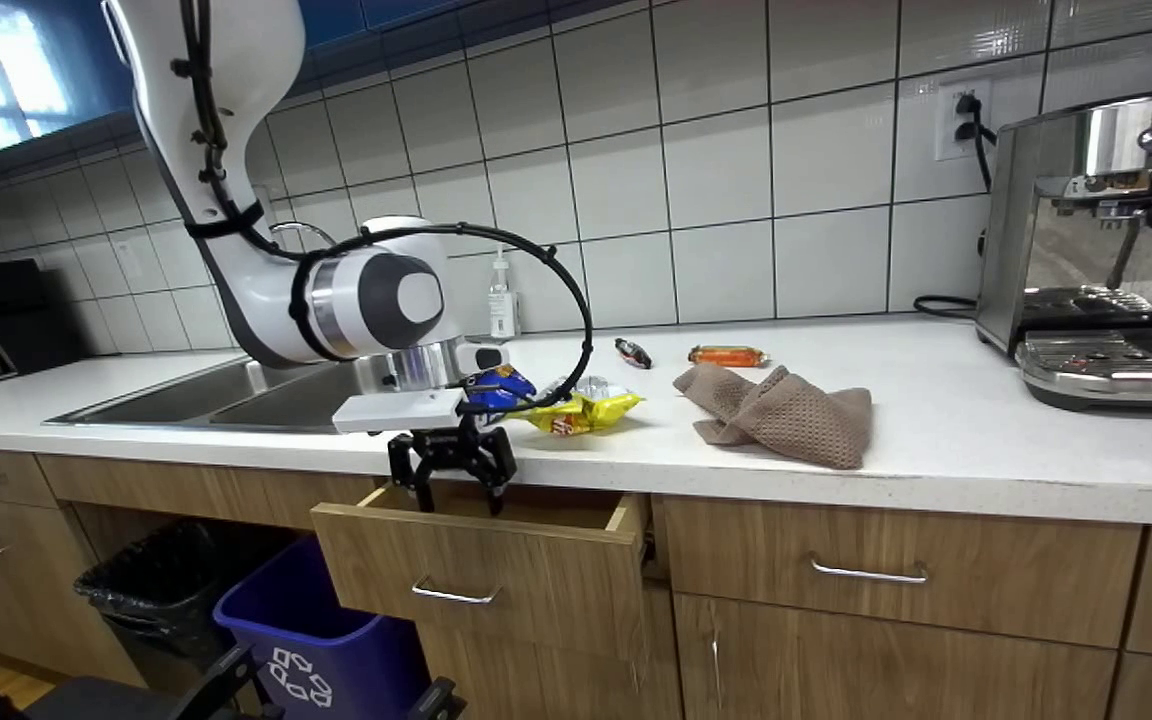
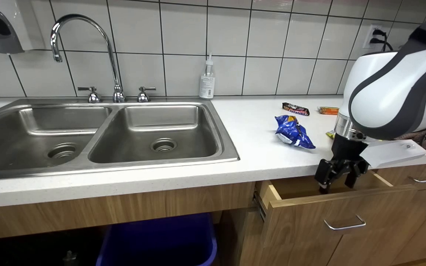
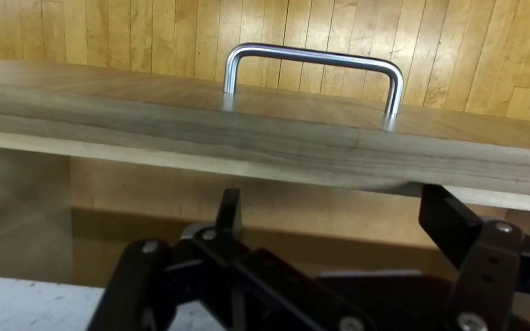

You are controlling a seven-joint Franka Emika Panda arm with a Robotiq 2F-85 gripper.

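Okay, so my read is that the step in hand is drawer work: the claw [image 1: 460, 500] hangs pointing down at the opening of a pulled-out drawer [image 1: 556, 590], just behind its front panel [image 3: 265, 133]. Its fingers [image 3: 230, 211] are spread well apart with nothing between them. I'd say the next move calls for going slow and minding that panel, because the right-hand fingertip [image 3: 446, 225] in the wrist view is right up by its inner face, and I can't tell if they touch.

Going left to right in an exterior view, there's a blue recycling bin [image 1: 356, 650] below and left of the claw. Then comes the drawer itself, right under the claw: brown wood-grain front, pale wood sides [image 2: 272, 190], and a shiny metal bar handle [image 3: 313, 56] lower than the fingers, on the outer face. Up on the white tabletop [image 1: 966, 440], a crumpled blue snack bag [image 2: 294, 133] sits behind the claw, a yellow one [image 1: 601, 410] behind and to its right, and a brown towel [image 1: 781, 415] lies bunched up farther right.
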